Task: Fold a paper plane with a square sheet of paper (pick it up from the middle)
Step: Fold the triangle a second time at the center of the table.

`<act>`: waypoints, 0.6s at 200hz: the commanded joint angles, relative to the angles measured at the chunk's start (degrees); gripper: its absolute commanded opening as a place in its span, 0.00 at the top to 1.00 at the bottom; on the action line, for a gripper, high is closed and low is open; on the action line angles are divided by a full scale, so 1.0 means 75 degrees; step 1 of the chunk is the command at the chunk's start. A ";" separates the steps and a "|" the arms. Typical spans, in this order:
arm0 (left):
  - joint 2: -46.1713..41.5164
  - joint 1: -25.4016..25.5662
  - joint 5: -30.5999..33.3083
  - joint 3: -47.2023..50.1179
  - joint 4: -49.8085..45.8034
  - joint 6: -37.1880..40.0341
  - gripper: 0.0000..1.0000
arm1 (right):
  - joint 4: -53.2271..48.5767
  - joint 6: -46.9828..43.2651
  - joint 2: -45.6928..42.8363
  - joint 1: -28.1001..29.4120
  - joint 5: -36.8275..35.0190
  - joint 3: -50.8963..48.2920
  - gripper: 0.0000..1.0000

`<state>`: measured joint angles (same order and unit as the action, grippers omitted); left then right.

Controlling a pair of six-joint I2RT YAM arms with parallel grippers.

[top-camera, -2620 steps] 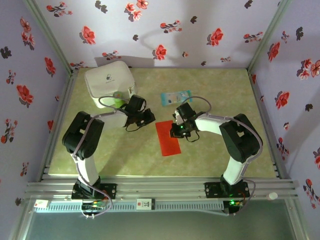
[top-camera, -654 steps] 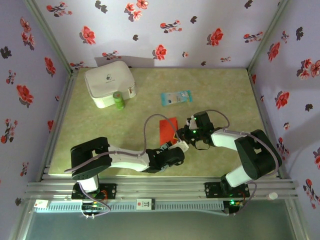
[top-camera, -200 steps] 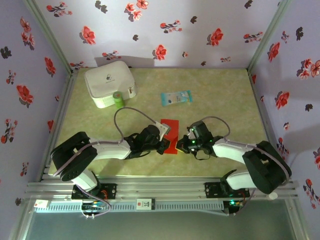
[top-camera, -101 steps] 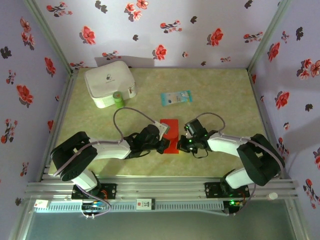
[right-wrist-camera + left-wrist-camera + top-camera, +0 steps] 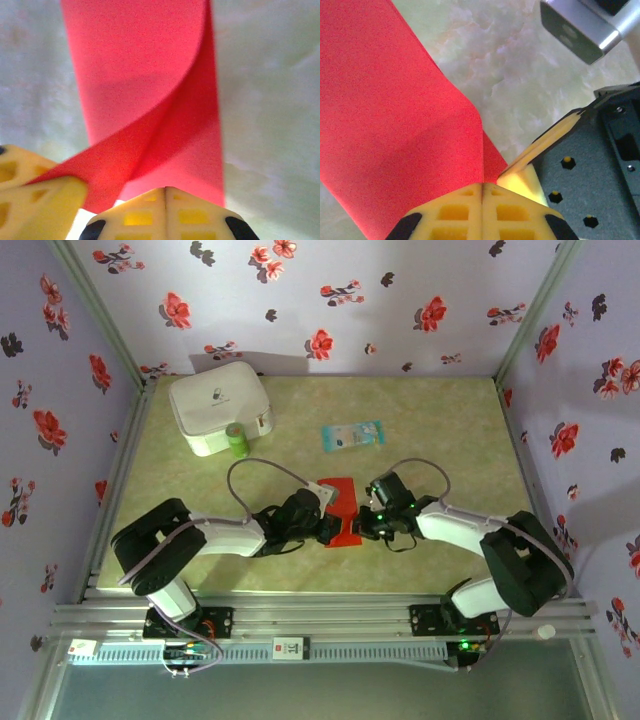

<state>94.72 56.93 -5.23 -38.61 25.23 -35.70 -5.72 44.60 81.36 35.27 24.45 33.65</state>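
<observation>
Folding a corner: left pincer [image 5: 483, 189], jaws clamped on the near corner of the square sheet of paper [image 5: 385, 125], curling it over. Right pincer [image 5: 166, 191] just beside, jaws together, seemingly pinning the near edge. Next: lay flap flat, crease. Beyond the tips: pale blue packet [image 5: 352, 434], green bottle [image 5: 237, 440], white case [image 5: 217, 405], all well away, no obstruction.
</observation>
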 commanded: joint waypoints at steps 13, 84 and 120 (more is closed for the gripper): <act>0.0076 -0.0059 -0.0075 -0.0009 0.0292 -0.0150 1.00 | 0.0358 0.0335 0.0426 0.0021 0.0176 -0.0115 0.99; 0.0068 -0.0262 -0.0108 0.0026 0.0175 -0.0056 1.00 | -0.1004 -0.0571 0.0988 -0.0107 -0.0876 0.0131 1.00; 0.0173 -0.0417 -0.0193 -0.0154 -0.0032 0.0159 1.00 | -0.0849 -0.0543 0.1052 -0.0150 -0.0791 0.0125 1.00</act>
<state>94.78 54.63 -5.76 -38.61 25.69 -36.01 -8.01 41.95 86.70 34.83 23.18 35.35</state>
